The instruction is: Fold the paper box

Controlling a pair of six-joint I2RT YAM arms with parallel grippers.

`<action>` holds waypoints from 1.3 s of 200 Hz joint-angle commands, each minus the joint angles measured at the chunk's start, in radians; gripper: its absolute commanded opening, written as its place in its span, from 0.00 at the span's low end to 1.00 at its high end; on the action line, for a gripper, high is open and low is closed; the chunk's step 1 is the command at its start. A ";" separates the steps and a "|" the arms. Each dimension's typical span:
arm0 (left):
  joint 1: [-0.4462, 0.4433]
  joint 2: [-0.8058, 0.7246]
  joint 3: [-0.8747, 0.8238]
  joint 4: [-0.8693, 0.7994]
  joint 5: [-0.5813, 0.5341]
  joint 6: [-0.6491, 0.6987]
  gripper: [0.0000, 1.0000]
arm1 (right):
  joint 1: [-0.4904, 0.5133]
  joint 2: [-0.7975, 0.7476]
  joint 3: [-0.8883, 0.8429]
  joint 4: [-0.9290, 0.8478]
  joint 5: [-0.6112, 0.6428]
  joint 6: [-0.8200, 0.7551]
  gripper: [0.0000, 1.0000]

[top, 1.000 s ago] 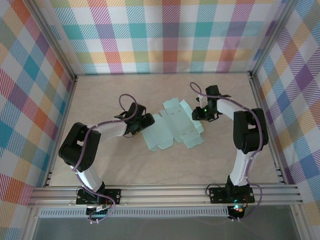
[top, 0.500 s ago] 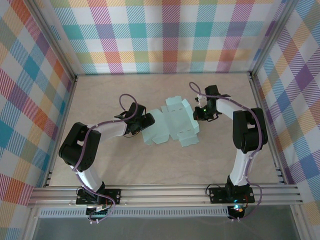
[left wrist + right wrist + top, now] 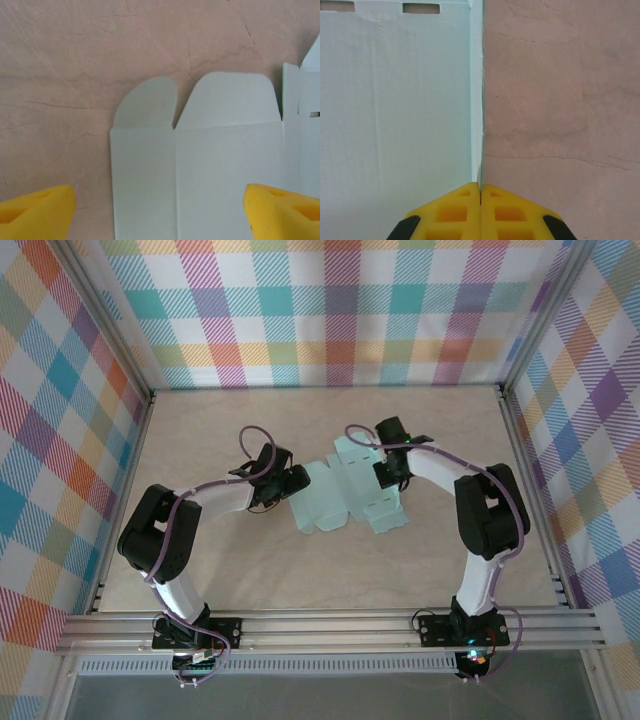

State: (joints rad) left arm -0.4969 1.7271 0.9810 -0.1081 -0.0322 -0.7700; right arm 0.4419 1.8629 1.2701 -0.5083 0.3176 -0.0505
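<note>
The paper box (image 3: 340,502) sits near the middle of the desk (image 3: 250,570), well away from all four edges. It is pale green card and it is not a full box yet. Most of it lies flat on the desk. The part at the right side stands up a bit.

The left end effector (image 3: 291,483) is at the left side of the paper box, close to it. Its jaws are wide open and it holds nothing. In the left wrist view its two yellow fingers (image 3: 35,207) sit far apart in the bottom corners. The flat paper box (image 3: 225,165) lies between them. Two round flaps (image 3: 147,102) stick out from its end onto the bare desk (image 3: 75,75). One flap is small and one is wide. They sit side by side with a thin cut between them.

The right end effector (image 3: 388,475) is at the right side of the paper box, by the part that stands up. It is closed tight and pinches a thin edge of the card. In the right wrist view the yellow pads (image 3: 450,210) press together, and that thin edge runs straight up the middle and goes in between them. More of the paper box (image 3: 395,110) shows to the left of the edge. The pink desk (image 3: 560,100) shows to the right. Two small slots (image 3: 421,8) are cut near the top.
</note>
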 commanded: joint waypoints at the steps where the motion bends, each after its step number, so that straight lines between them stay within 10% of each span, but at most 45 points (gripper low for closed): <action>1: -0.009 -0.014 0.016 -0.030 -0.022 0.012 0.87 | 0.067 0.015 -0.002 0.002 0.280 -0.034 0.00; 55: -0.007 -0.016 -0.003 -0.010 -0.012 0.005 0.87 | 0.220 0.106 0.029 -0.018 0.552 0.013 0.00; 110: -0.006 -0.023 -0.017 -0.001 -0.011 0.004 0.87 | 0.253 0.113 0.017 -0.015 0.567 0.022 0.00; 200: 0.047 -0.051 0.095 0.021 -0.018 0.238 0.94 | 0.048 -0.080 -0.023 0.026 -0.132 -0.040 0.00; 260: 0.141 0.095 0.320 -0.009 0.321 0.377 0.95 | -0.062 -0.110 -0.029 0.039 -0.414 -0.093 0.00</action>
State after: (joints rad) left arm -0.3607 1.7683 1.2308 -0.0948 0.1238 -0.4992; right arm 0.3832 1.7790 1.2518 -0.4747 0.0597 -0.0921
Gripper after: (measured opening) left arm 0.959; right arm 0.044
